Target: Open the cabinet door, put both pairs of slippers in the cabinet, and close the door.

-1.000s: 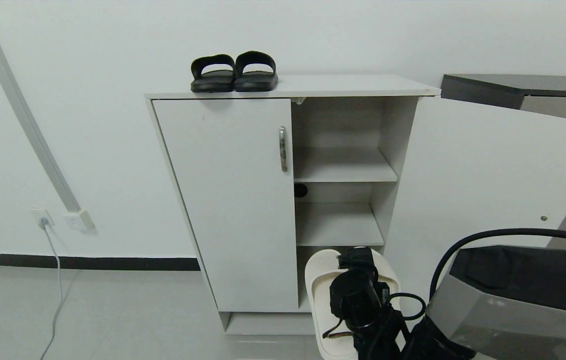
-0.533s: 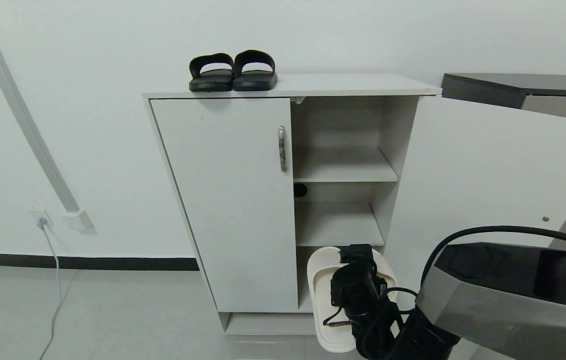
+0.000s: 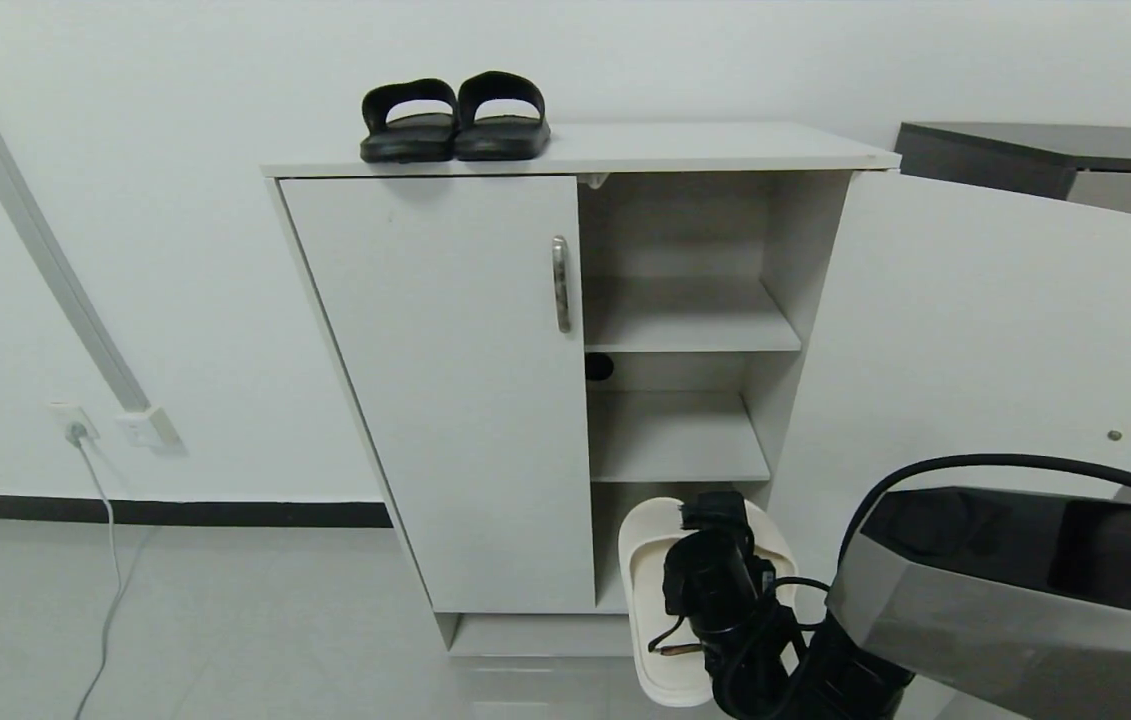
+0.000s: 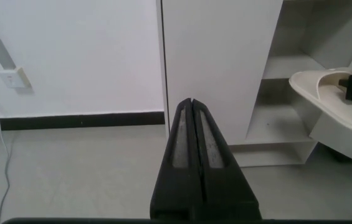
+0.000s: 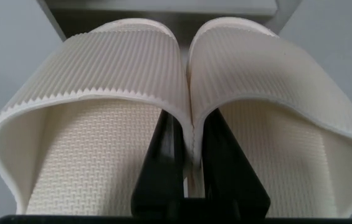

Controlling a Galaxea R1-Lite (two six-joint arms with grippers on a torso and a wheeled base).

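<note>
Holding the white slippers (image 5: 95,124) before the cabinet (image 3: 445,400)'s lowest compartment, the right gripper (image 5: 188,134) pinches their inner edges between its jaws; the next move likely slides them inside, then releases. Meanwhile the left gripper (image 4: 192,124) has its jaws closed, empty.

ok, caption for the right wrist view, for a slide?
Right tool clamps the two cream slippers together by their inner edges.

There are two black slippers (image 3: 455,120) and two cream slippers (image 5: 95,74), making two pairs, one cabinet (image 3: 705,145) with two doors (image 3: 445,400), one metal handle (image 3: 561,284) and two inner shelves (image 3: 685,315), plus two wall sockets (image 3: 147,427) and one cable (image 3: 110,560).
</note>
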